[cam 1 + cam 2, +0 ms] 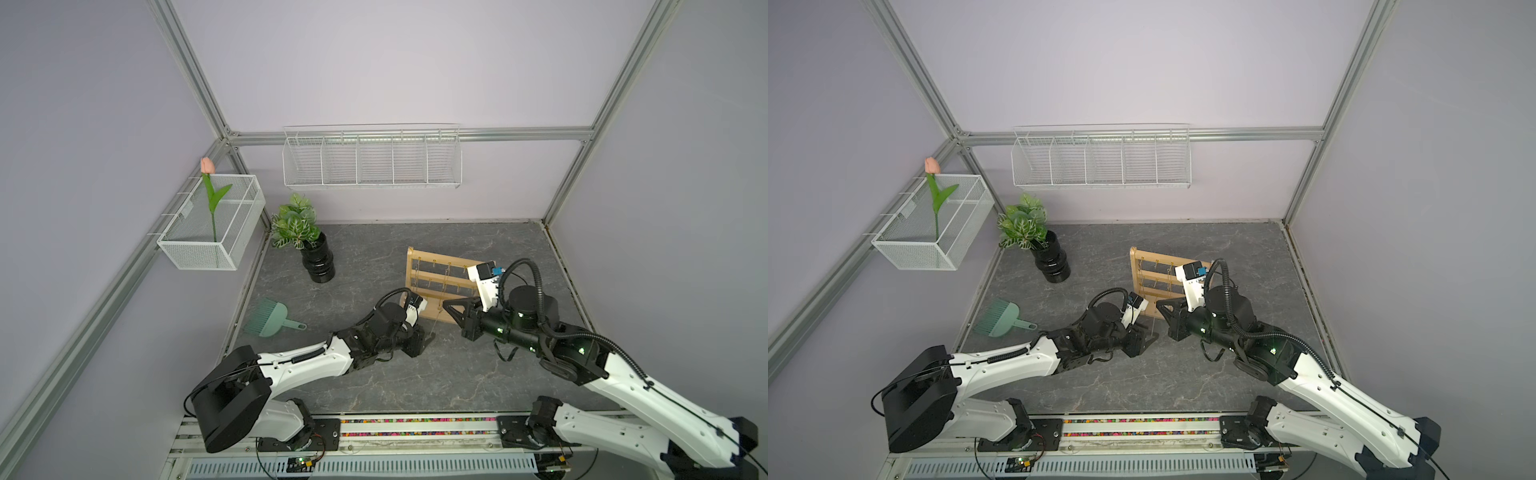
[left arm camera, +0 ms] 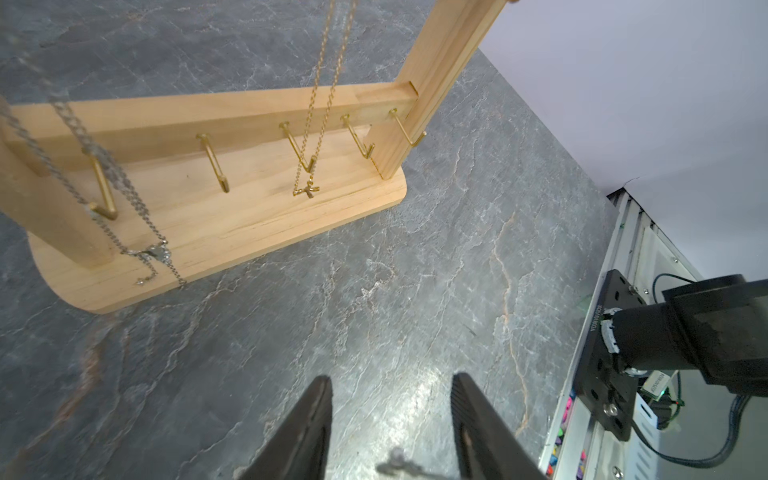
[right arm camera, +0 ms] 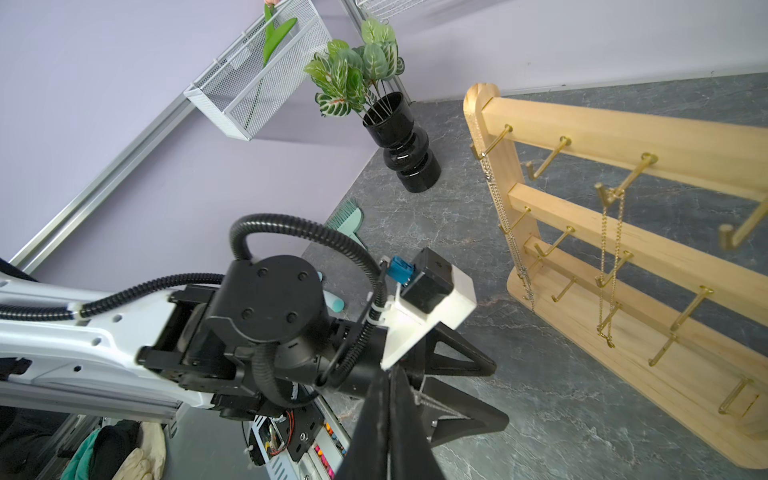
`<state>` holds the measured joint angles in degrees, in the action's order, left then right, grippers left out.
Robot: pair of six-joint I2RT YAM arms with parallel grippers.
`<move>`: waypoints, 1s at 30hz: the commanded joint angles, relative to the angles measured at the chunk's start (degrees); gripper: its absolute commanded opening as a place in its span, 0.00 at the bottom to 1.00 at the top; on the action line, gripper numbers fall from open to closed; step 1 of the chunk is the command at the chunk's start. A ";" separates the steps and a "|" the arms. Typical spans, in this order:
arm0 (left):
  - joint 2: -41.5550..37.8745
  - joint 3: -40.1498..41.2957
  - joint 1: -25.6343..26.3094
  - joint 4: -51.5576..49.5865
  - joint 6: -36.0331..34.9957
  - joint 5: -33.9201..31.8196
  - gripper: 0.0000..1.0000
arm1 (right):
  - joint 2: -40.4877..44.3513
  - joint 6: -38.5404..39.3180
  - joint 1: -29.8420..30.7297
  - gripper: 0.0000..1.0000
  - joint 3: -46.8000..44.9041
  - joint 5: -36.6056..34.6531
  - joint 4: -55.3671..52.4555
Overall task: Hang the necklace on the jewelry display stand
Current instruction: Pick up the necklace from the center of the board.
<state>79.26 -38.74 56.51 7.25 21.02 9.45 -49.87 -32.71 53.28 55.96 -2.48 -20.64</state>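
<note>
Right gripper [image 1: 445,304], right of centre in a top view, clamps the necklace [image 3: 438,406] beside the jewelry display stand [image 2: 232,232]. Left gripper [image 2: 390,379]: jaws apart.

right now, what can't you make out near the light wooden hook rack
Silver chain necklace: blurred, cut by frame edge, left wrist view.
Its pinch point: hidden inside shut right gripper, right wrist view.
Light wooden rack, gold hooks: too small in both top views.

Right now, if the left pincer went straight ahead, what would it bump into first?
Most likely the grey table, just short of the base of the wooden stand. The left pincer is open and tilts down toward bare tabletop, though depth is hard to judge.
</note>
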 commanded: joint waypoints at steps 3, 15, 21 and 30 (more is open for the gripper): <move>2.63 -0.65 -0.31 4.96 1.43 0.63 0.51 | 1.28 0.84 -0.10 0.07 1.76 0.21 2.02; 4.77 0.95 -1.26 7.62 1.49 0.75 0.54 | 3.26 1.62 -0.10 0.07 2.32 -2.34 -0.94; 3.06 1.30 -1.74 7.11 0.81 0.83 0.54 | 4.10 1.86 -0.12 0.07 1.83 -4.10 -2.60; -3.97 3.22 -1.75 7.03 -4.64 4.47 0.50 | 2.48 2.65 -0.22 0.07 1.54 -4.44 -4.10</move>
<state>78.11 -36.47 55.00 13.50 20.12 11.46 -46.81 -31.27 53.28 57.28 -6.39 -23.53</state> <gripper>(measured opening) 0.499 0.068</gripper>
